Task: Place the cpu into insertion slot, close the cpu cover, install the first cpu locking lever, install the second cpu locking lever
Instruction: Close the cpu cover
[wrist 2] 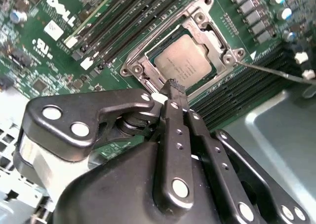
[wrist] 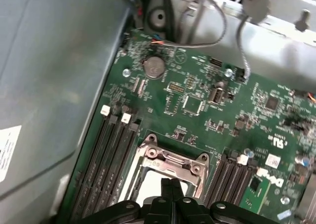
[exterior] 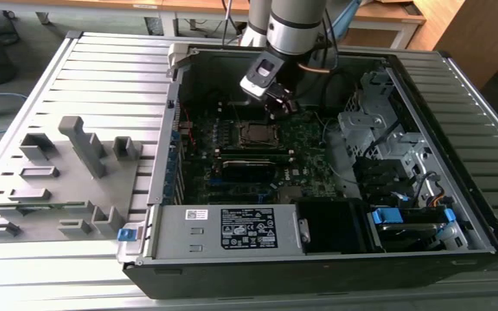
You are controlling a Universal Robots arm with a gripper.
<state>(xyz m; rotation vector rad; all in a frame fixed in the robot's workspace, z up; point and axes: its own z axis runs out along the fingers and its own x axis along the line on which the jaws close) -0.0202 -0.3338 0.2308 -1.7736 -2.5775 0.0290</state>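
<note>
Framing the dull square cpu sits the silvery cpu cover.

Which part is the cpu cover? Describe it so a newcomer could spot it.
Inside the open computer case, find the green motherboard. Between its long black memory slots lies the cpu cover, a silver metal frame around the cpu; only it has a square window showing the chip's grey top.

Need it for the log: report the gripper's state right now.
Gripper: closed, nothing between its fingers, tips near the cpu cover edge.
</note>
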